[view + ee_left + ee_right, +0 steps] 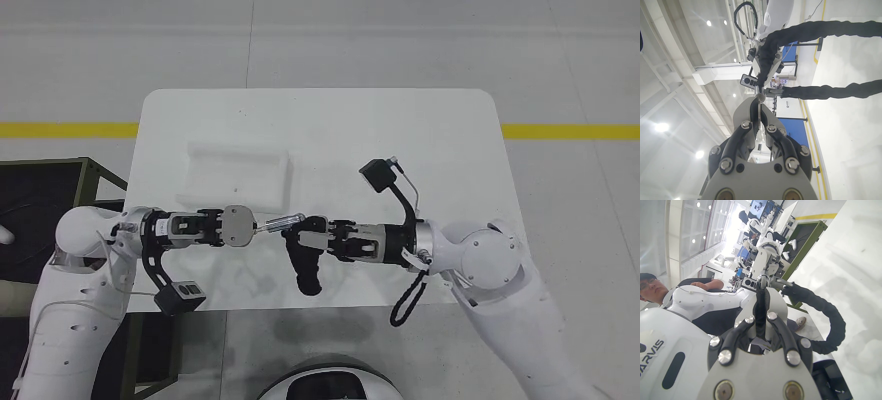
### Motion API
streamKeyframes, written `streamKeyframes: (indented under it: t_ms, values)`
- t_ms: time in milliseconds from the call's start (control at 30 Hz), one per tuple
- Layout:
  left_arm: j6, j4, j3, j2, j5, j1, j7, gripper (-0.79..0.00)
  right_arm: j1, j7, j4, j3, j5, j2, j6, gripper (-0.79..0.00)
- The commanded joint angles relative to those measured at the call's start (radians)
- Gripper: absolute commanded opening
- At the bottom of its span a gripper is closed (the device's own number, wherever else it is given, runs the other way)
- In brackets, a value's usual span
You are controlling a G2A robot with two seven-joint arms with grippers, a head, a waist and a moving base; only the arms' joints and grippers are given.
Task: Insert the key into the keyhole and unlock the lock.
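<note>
Hazard: the key [759, 113] may bind or skew at entry if its blade is off the cylinder axis when turning force is applied. The lock [770, 92] is supported only through a soft black cable [761, 308], so it is likely to swing or twist away under load instead of resisting the turn. The thin blade, pinched flat, may also slip between the pads. The left gripper [243, 225] is closed on the key's head, with the blade projecting straight ahead of its fingertips. The lock's keyhole end [760, 97] sits just ahead of those fingertips, touching the blade tip; insertion depth cannot be determined. The right gripper [762, 298] is clamped on the cable, with the lock just beyond its fingertips.
</note>
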State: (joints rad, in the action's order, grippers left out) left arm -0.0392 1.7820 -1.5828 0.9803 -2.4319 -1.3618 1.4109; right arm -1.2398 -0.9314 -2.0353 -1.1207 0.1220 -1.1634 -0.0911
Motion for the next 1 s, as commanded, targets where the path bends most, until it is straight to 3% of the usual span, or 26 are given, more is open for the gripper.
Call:
streamKeyframes:
  t_ms: [0,767,800,833,967]
  values:
    - [-0.004,0.0,-0.003,-0.001,0.0,-0.002,-0.018,-0.785,-0.005,0.009,-0.003,-0.001,-0.001,0.0,-0.003,-0.785]
    - [-0.008,0.002,0.018,-0.015,0.021,-0.005,-0.04,-0.785,0.002,0.044,-0.002,0.046,-0.032,-0.01,0.005,-0.785]
    - [-0.006,0.002,0.018,-0.016,0.025,-0.004,-0.04,-0.437,0.003,0.045,0.0,0.047,-0.032,-0.01,0.005,-0.785]
    - [-0.004,0.0,0.017,-0.016,0.035,-0.004,-0.04,0.0,0.003,0.048,0.002,0.046,-0.026,-0.011,0.004,-0.785]
    - [-0.003,-0.016,-0.001,-0.017,0.081,-0.004,-0.06,0.0,0.002,0.056,0.005,0.028,-0.014,-0.011,-0.009,-0.785]
